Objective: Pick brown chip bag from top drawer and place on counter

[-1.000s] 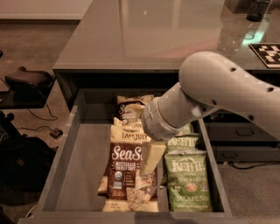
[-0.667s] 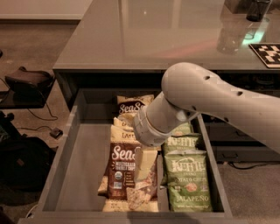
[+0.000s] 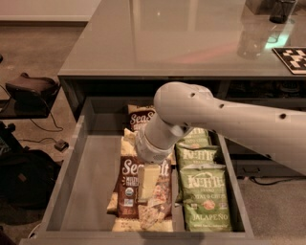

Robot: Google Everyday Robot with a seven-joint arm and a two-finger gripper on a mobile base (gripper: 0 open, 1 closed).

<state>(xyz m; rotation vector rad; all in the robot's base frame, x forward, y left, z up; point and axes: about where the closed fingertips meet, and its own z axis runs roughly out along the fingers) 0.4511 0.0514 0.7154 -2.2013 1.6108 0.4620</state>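
The top drawer stands pulled open below the glossy grey counter. Brown "Sea Salt" chip bags lie in a row down its middle: one at the front, one at the back, with pale packaging between them partly hidden by my arm. My gripper reaches down from the white arm and sits right over the middle of the front brown bag, covering part of its print. I cannot see whether it touches the bag.
Green Kettle Jalapeno bags fill the drawer's right row. The drawer's left half is bare floor. A checkered marker and a dark cup stand on the counter's far right. Black bags and cables lie on the floor at left.
My arm has swung left and lower into the drawer. The gripper has moved from near the green bags to over the front brown bag.
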